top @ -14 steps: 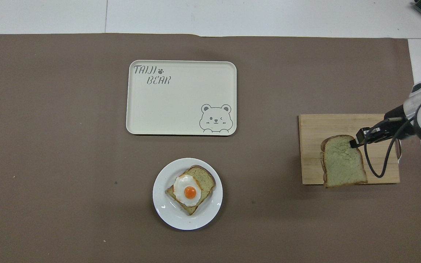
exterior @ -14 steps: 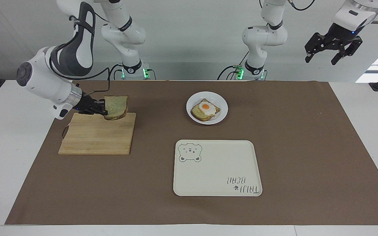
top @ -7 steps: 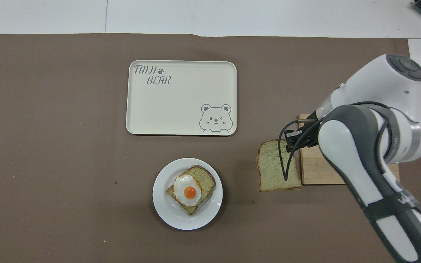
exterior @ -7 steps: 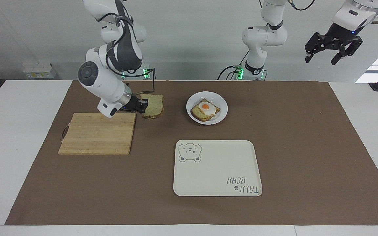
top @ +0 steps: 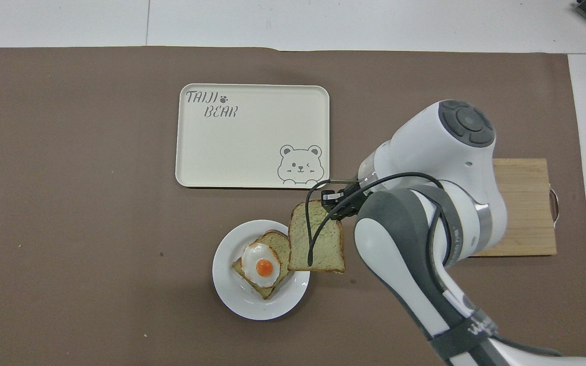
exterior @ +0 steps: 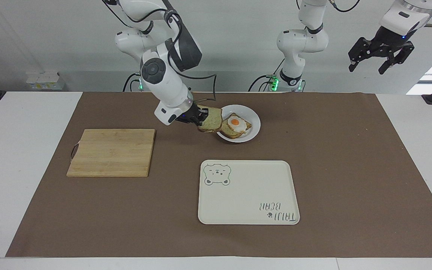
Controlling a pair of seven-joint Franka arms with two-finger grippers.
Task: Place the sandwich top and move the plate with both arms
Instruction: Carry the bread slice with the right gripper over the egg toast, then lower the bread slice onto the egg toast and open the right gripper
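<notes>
Right gripper [exterior: 197,117] is clamped on one edge of the plain speckled bread slice with brown crust [exterior: 210,119], holding it in the air over the rim of the small round white plate [exterior: 252,131], presumably so it can be laid on the egg-topped slice [exterior: 234,126] there. Left gripper [exterior: 380,56] waits high over its own end of the table, fingers apart. Count: two bread slices, one fried egg, one plate, one cream bear-printed tray [exterior: 248,195], one wooden cutting board [exterior: 111,152].

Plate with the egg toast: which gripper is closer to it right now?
Right. The right gripper holds the sandwich top over the plate edge; the left gripper waits, raised at the left arm's end.
</notes>
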